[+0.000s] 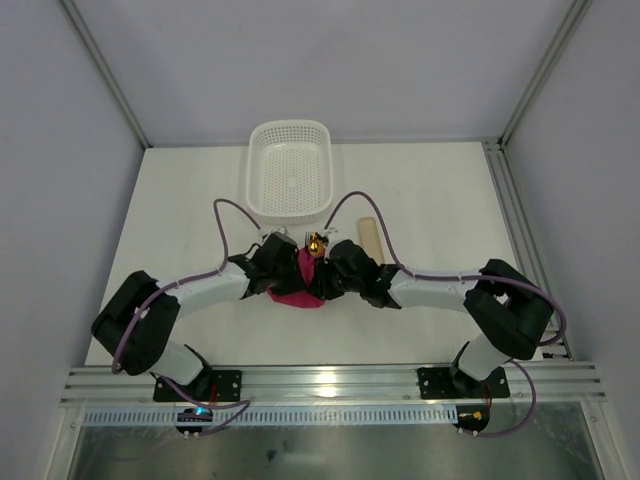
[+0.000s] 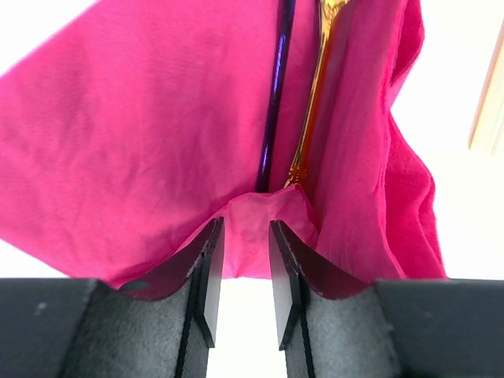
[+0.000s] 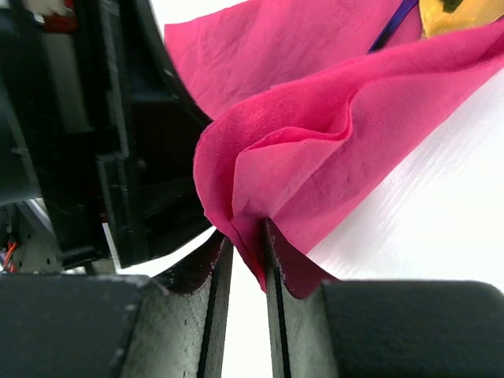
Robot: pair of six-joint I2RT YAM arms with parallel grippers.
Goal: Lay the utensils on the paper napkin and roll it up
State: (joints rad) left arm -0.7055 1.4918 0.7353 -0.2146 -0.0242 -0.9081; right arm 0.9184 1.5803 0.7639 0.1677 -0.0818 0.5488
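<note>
The paper napkin is a magenta sheet bunched between both grippers at the table's middle. In the left wrist view the napkin has its right part folded up over two utensils in the crease: a dark one and a gold one. A gold head sticks out at the napkin's far end. My left gripper has its jaws partly open at the napkin's lifted near edge. My right gripper pinches a raised fold of the napkin.
A white perforated basket stands behind the grippers. A pale beige flat strip lies right of the napkin, close to the right gripper. The left arm's black body fills the left of the right wrist view.
</note>
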